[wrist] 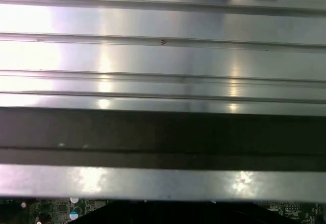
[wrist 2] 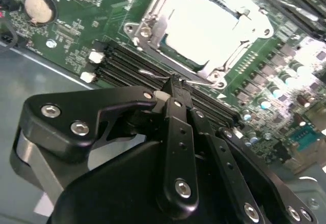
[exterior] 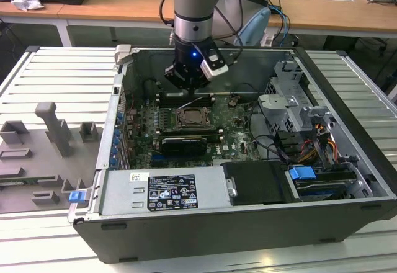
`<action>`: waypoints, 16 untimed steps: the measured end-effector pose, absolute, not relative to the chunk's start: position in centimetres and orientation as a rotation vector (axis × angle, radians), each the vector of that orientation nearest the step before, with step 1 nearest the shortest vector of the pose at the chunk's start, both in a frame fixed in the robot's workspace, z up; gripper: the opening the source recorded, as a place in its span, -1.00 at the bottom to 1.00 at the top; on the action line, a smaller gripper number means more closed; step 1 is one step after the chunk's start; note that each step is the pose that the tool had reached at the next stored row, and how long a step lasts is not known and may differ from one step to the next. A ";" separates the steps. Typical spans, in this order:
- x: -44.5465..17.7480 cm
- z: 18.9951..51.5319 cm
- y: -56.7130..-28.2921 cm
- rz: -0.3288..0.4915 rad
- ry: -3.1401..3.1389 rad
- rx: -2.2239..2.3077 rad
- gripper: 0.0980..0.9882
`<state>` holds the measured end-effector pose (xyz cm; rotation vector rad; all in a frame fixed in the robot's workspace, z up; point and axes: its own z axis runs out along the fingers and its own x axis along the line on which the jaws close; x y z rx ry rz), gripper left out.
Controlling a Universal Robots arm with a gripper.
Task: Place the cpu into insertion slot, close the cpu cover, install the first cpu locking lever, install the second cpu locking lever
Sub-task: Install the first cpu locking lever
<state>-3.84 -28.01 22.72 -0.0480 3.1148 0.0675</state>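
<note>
Second wrist view, nearest the lens: the black gripper (wrist 2: 175, 89) fills the lower half of the frame, its linkages and screws cutting off the board beneath; the fingers meet at one narrow tip at frame centre, closed with nothing between them. That tip sits just at a thin wire locking lever (wrist 2: 153, 75) lying along the black memory slots (wrist 2: 127, 63); whether tip and lever touch cannot be made out. Beyond, in the upper centre, the cpu (wrist 2: 204, 28) lies seated in the insertion slot (wrist 2: 165, 42), its pale top washed out by glare so no surface detail reads. The cpu cover (wrist 2: 147, 23) shows as a silver frame around the chip; whether it lies fully flat is hard to tell. A coin cell (wrist 2: 39, 8) sits upper left on the green motherboard (wrist 2: 76, 40). First wrist view: ribbed metal surface (wrist: 163, 56) blurred and bright, with a thin strip of board along the bottom edge. Exterior view: the arm (exterior: 193, 12) descends at upper centre into the open computer case (exterior: 186, 223), the gripper (exterior: 189, 85) just above the socket (exterior: 191, 116) in mid-frame; the chip itself is too small to resolve here. Grey fixtures (exterior: 56, 130) stand at the left.
</note>
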 end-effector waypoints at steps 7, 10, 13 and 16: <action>-3.1 22.0 -27.9 0.068 3.115 -0.059 -0.98; -2.6 21.6 -27.9 0.068 3.114 -0.073 -0.98; -2.6 21.2 -27.9 0.068 3.115 -0.072 -0.98; -2.3 21.0 -27.9 0.069 3.115 -0.072 -0.98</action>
